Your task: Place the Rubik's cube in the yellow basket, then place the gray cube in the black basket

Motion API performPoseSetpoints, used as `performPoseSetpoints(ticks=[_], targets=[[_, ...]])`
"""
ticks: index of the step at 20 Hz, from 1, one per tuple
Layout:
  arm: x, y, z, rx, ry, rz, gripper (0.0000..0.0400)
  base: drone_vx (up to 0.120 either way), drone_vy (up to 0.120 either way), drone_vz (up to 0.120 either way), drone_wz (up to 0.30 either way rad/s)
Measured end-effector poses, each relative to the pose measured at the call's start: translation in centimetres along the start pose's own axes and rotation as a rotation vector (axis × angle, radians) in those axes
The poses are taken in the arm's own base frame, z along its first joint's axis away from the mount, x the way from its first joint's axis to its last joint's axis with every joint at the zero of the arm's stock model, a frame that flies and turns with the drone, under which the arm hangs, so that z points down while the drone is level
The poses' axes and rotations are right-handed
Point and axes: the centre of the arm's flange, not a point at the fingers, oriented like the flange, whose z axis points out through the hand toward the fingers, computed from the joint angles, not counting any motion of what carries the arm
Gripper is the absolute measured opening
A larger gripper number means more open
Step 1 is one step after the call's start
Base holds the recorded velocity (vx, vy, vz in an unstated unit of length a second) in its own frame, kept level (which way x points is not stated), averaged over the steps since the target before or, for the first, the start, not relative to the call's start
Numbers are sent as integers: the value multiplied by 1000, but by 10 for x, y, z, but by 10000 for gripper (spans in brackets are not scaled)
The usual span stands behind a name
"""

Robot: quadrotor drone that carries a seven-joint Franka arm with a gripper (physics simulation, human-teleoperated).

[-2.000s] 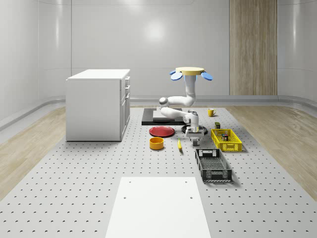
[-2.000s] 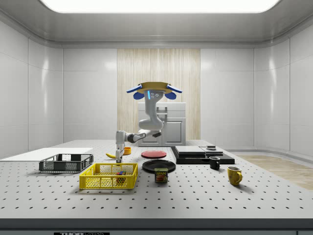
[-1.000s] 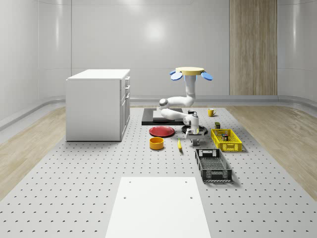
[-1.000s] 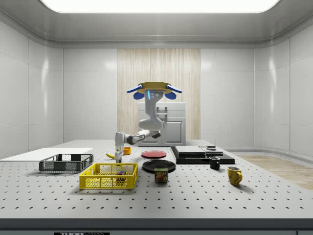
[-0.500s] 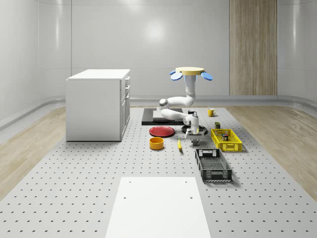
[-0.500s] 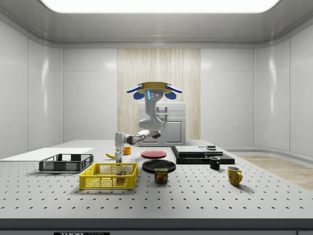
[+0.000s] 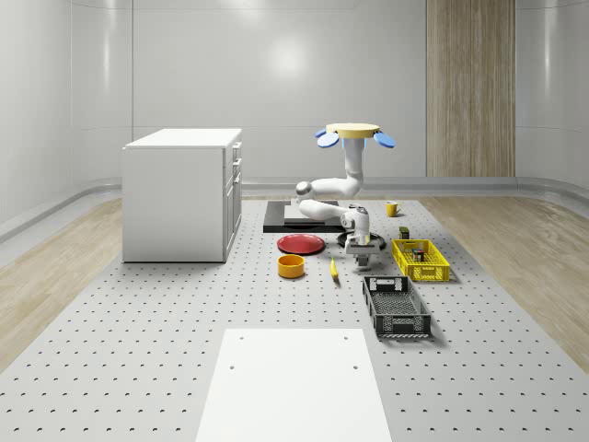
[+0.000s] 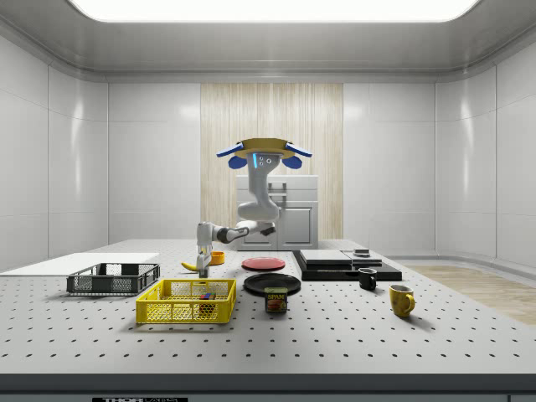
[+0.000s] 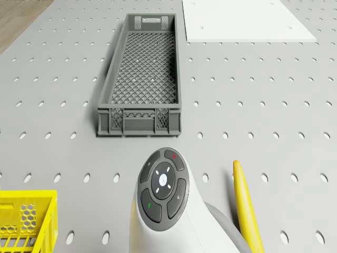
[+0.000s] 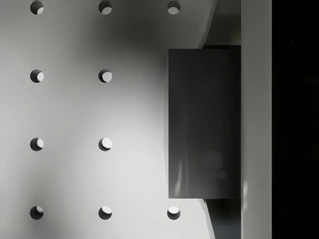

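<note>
Already the Rubik's cube [image 8: 203, 295] lies inside the yellow basket [image 8: 185, 311], its colours visible through the mesh in the side view, so the first half of the task looks done. What remains is the gray cube [image 10: 204, 122], seen close in the wrist view as a dark block against the perforated surface [image 7: 138, 350]. It appears to sit between the jaws, though whether they clamp it I cannot tell. The drone [image 7: 355, 133] hovers above the far part of the surface, its arm bent down so that the gripper [image 7: 359, 252] hangs low between the yellow basket and the banana [image 9: 246, 211], just short of the near end of the black basket [image 9: 141, 74]. That basket holds nothing yet, so carrying the gray cube over it and letting go is, by my judgement, what is left.
</note>
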Motion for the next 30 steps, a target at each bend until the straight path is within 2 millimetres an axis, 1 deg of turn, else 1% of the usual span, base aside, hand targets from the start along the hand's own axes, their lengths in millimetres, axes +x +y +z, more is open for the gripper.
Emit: performPoseSetpoints(ticks=[4,9,10,13,20,24,27,30], targets=[[0,0,-12,0,0,0,250,0,0,120,0],[0,0,-18,0,0,0,250,0,0,120,0],[0,0,-19,0,0,0,250,0,0,40,0],[0,0,-20,0,0,0,250,0,107,0,0],[0,0,-21,0,0,0,250,114,120,0,0],[0,0,-22,0,0,0,250,120,10,0,0],[0,0,-22,0,0,0,250,120,107,0,0],[0,0,-22,0,0,0,250,120,13,0,0]])
